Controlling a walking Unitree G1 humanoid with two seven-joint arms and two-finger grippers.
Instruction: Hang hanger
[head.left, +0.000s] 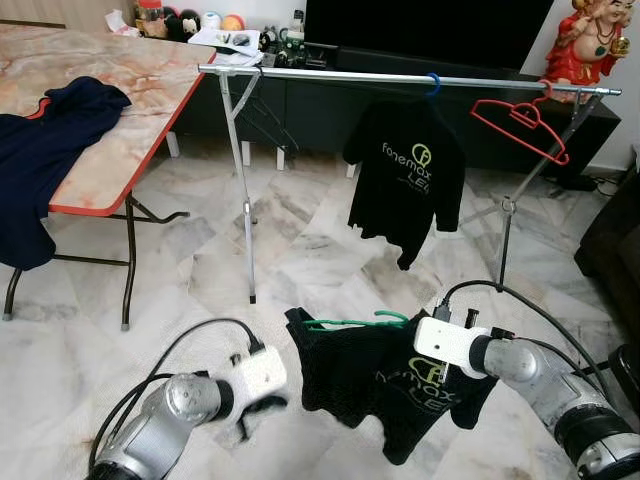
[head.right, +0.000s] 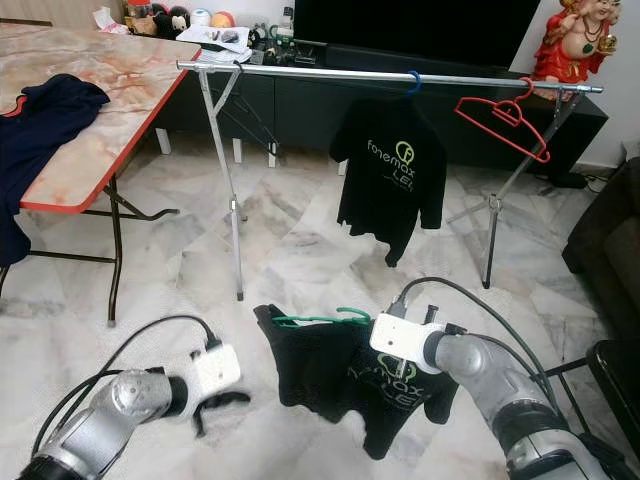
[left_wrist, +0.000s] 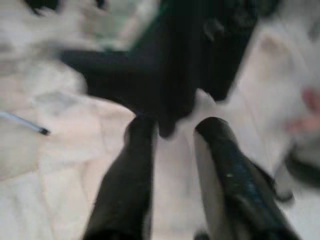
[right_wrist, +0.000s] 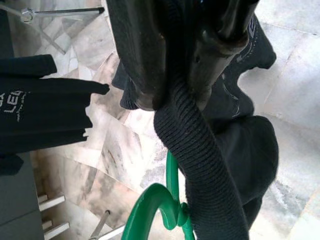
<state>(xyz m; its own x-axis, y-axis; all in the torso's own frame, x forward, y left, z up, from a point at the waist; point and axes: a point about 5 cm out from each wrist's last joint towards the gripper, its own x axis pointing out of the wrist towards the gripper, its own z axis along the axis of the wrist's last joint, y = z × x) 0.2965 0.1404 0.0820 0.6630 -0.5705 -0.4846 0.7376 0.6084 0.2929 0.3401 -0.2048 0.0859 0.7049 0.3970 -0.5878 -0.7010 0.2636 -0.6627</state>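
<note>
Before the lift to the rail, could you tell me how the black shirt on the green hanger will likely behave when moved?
Probably floppy: the black shirt droops in folds below the right gripper. Likely light. It may slide on the green hanger, being already bunched.

Before us a rail (head.left: 400, 77) carries a shirt (head.left: 405, 178) and, to its right, a hanger (head.left: 520, 122); a desk (head.left: 100, 110) stands left.

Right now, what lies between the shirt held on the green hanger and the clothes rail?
Bare marble floor, seen in both eye views. The right end effector grips the held shirt on its green hanger short of the clothes rail.
</note>
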